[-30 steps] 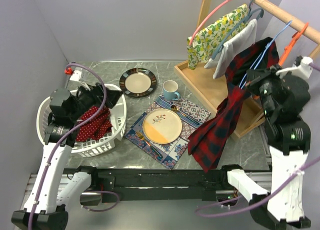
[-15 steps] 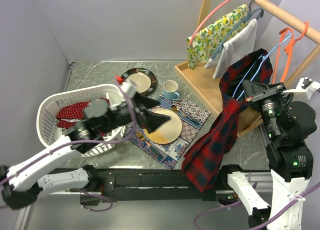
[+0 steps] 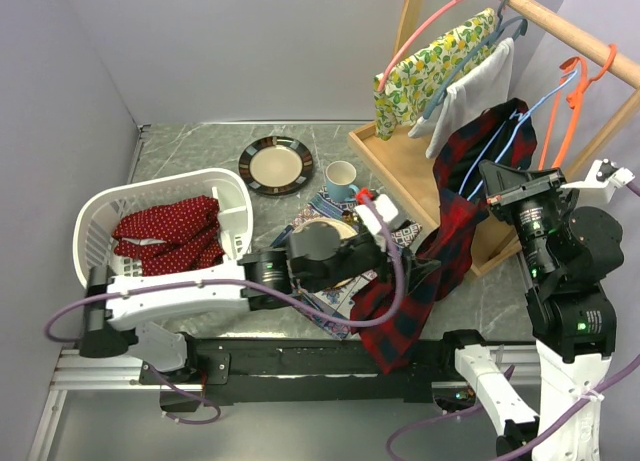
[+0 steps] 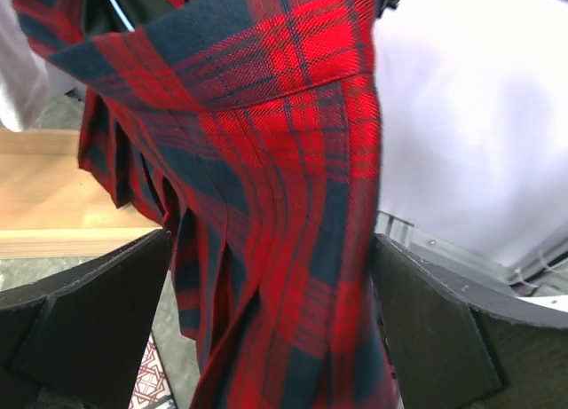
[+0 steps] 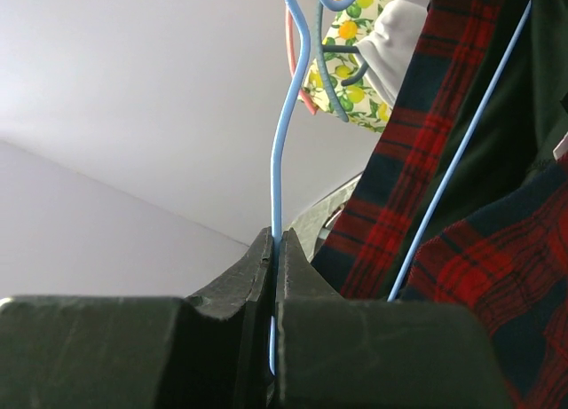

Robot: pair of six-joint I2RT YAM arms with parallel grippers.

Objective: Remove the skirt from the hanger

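Note:
The red and navy plaid skirt [image 3: 455,216] hangs from a thin blue hanger [image 5: 282,116] below the rail of the wooden rack. My right gripper [image 3: 492,173] is shut on the hanger's wire, seen pinched between the fingers in the right wrist view [image 5: 275,249], with the skirt [image 5: 444,276] just beside it. My left arm reaches across the table to the skirt's lower part. The left gripper [image 3: 415,278] is open, and the skirt's fabric [image 4: 266,205] hangs between its two fingers [image 4: 80,329] in the left wrist view. I cannot tell whether the pads touch the cloth.
A white laundry basket [image 3: 100,216] with a red dotted cloth stands at the left. Plates [image 3: 275,166], a blue cup [image 3: 340,179] and patterned placemats lie mid-table under my left arm. The rack rail [image 3: 560,26] holds a lemon-print garment [image 3: 430,66], a white garment and orange hangers [image 3: 580,81].
My left arm swung from the basket across the table to the skirt's lower part. My right gripper stayed shut on the hanger, and the skirt's hem shifted left.

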